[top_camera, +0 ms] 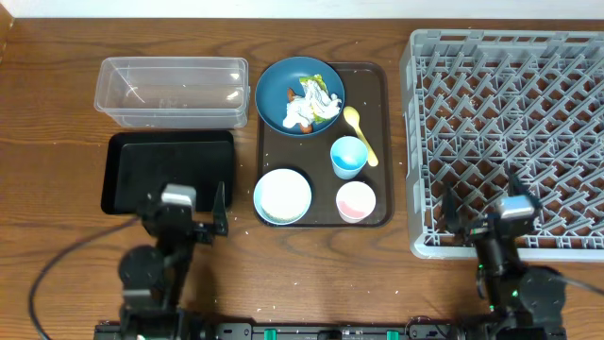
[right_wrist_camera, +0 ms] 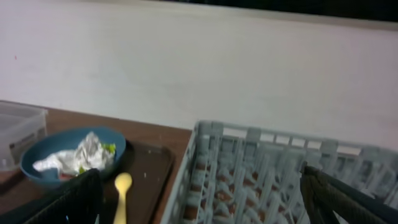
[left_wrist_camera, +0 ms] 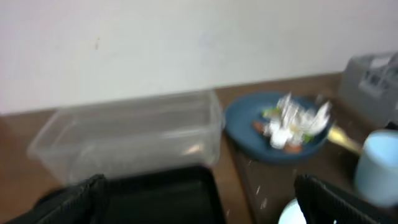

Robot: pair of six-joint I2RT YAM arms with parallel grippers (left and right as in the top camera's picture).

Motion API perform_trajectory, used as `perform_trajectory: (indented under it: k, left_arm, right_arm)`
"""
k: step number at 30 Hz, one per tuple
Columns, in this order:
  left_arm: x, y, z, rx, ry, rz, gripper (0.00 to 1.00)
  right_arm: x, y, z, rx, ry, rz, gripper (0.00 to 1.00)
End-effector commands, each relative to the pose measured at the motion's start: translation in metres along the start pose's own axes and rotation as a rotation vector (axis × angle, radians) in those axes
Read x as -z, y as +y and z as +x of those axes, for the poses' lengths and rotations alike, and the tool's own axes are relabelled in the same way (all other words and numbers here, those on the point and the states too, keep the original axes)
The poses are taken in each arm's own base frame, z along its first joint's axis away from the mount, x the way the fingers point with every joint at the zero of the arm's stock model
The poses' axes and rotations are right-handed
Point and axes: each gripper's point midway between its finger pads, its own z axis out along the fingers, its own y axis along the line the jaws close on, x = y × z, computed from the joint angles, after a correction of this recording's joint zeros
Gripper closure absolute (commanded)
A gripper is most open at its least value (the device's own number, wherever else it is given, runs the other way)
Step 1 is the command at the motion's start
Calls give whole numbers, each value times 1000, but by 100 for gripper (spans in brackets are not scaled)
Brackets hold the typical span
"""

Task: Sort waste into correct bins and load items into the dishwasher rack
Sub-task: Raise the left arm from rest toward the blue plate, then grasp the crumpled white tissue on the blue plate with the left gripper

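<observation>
The dark blue bowl (top_camera: pixel 300 94) sits at the back of the brown tray (top_camera: pixel 382 142), holding crumpled white tissue (top_camera: pixel 313 102), a green-yellow scrap and an orange carrot piece. The yellow spoon (top_camera: pixel 360 132), light blue cup (top_camera: pixel 348 156), pink cup (top_camera: pixel 356 200) and white bowl (top_camera: pixel 282 195) are also on the tray. The clear tub (top_camera: pixel 172 91) and black tray (top_camera: pixel 168 170) lie to the left. The grey rack (top_camera: pixel 510 132) is at the right. My left gripper (top_camera: pixel 185 219) is open and empty at the black tray's near edge. My right gripper (top_camera: pixel 481 210) is open and empty over the rack's near edge.
Loose white rice grains (top_camera: pixel 243 219) dot the wooden table beside the brown tray. The left wrist view shows the tub (left_wrist_camera: pixel 124 134), the blue bowl (left_wrist_camera: pixel 273 127) and the light blue cup (left_wrist_camera: pixel 378 168). A white wall stands behind the table.
</observation>
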Motion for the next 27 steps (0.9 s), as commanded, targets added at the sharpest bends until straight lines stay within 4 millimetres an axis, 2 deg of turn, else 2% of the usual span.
perform_trajectory:
  k: [1,8,11,15,19,23,27]
  left_arm:
    - [-12,-7,-41,2,20,72,2]
    - [-66,-18,-82,32,221,162,3]
    - [-100,-33,-94,35,332,216,3]
    - [-141,-56,-100,30,453,278,3]
    - [-185,-75,-88,60,566,271,3]
    - [-223,-115,-62,32,602,341,3]
    - [-242,-152,-25,10,651,396,3]
  right_arm:
    - [-11,2,-26,18,23,-30,1]
    - [-49,8,-48,-7,216,-106,1]
    - [-64,8,-50,-21,324,-119,1]
    - [-78,7,-48,-36,443,-127,1]
    - [-89,7,-37,-46,528,-132,1]
    - [-94,6,-24,-49,570,-128,1]
    - [-94,6,-12,-54,615,-128,1]
